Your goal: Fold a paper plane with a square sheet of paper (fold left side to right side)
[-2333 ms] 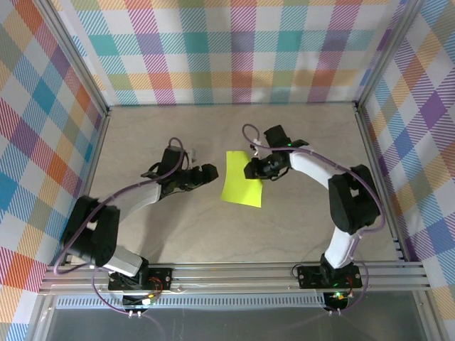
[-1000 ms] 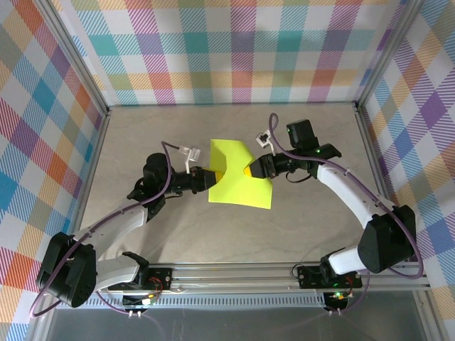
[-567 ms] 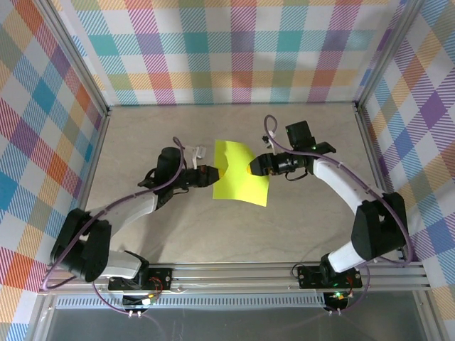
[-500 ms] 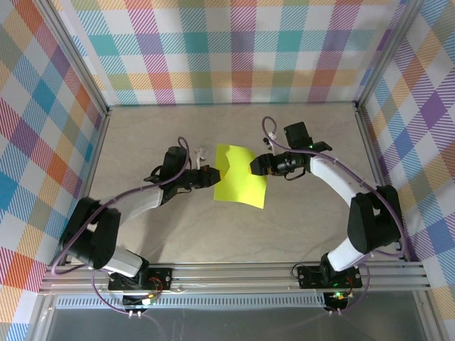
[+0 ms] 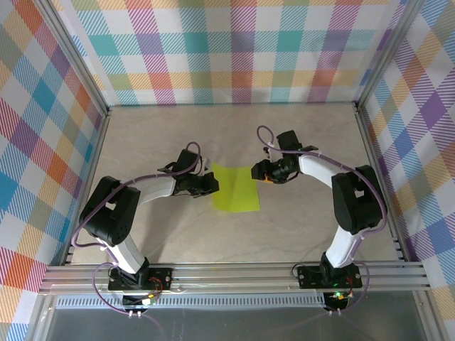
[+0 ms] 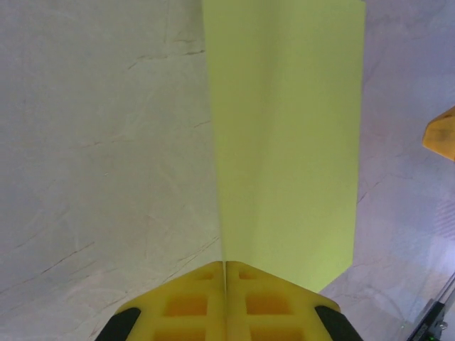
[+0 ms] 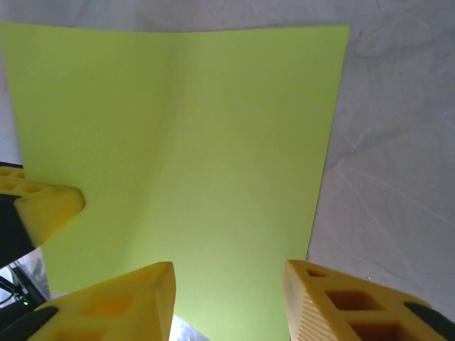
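Lime paper (image 5: pixel 236 189) lies, its left side bent up, on the grey desk (image 5: pixel 142 227), about in the middle, between the two arms. From above it looks close to square. A soft crease runs down it.

The left jaws are shut tight. Their two yellow fingers (image 6: pixel 185 302) press together with no gap. The tip sits right at the left edge of the paper. In the left wrist view, that edge runs straight to the line where the fingers meet. I cannot tell if they pinch the paper or only touch it.

The right jaws are apart and not closed on the paper. They are at the paper's right side, near its far corner. In the right wrist view, one yellow finger (image 7: pixel 114 302) is over the paper and the other is over bare desk. The corner of the paper lies in the gap between them. I cannot tell if the fingers touch the sheet.

The two sets of jaws face each other across the paper. Bright checked walls (image 5: pixel 234 50) stand around the desk.
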Available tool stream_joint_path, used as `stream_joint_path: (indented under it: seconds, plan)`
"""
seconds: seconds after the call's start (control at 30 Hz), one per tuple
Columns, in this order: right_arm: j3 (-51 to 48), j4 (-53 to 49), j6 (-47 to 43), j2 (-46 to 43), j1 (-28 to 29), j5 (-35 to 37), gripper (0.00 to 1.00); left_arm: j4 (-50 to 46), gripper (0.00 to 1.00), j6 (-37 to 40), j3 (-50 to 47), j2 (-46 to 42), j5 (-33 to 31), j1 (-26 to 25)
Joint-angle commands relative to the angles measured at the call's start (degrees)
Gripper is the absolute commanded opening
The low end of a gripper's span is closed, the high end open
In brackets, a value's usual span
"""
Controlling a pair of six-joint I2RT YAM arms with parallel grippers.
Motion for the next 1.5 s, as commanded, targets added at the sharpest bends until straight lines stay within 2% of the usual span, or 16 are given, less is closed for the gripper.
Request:
stream_joint_path:
  seconds: [0.0,0.17,0.3,0.4,0.77,1.1,1.3,1.47]
  plan:
    - [-1.1,0.9,0.8,2.0,0.6,-0.1,0.34,-2.3,0.0,1.8,1.4,0.7,0.2,-0.6]
    - [-1.7,0.4,0.8,4.3,1.2,0.7,0.2,-3.3,0.0,3.6,2.2,0.5,1.0,-0.8]
    - [-2.5,-0.1,0.7,5.2,1.3,2.2,0.14,-4.0,0.01,4.1,2.8,0.2,1.0,-0.8]
    - [-2.7,-1.3,0.3,6.0,1.4,3.7,0.11,-4.3,0.06,4.1,3.1,-0.3,1.2,-0.8]
    - [-5.3,-0.9,0.0,6.1,1.4,5.9,0.11,2.8,0.33,-0.9,3.6,-1.6,6.7,-2.6]
    - [-6.4,1.2,0.7,5.6,1.4,3.9,0.12,5.6,0.56,-2.4,8.0,2.6,8.4,-7.1]
    - [-7.2,2.4,1.2,5.2,1.4,2.9,0.12,6.6,0.65,-2.3,10.0,5.7,8.5,-8.8]
    - [-7.7,3.4,1.6,4.8,1.4,1.9,0.11,6.5,0.65,-2.3,10.0,7.1,7.4,-9.1]
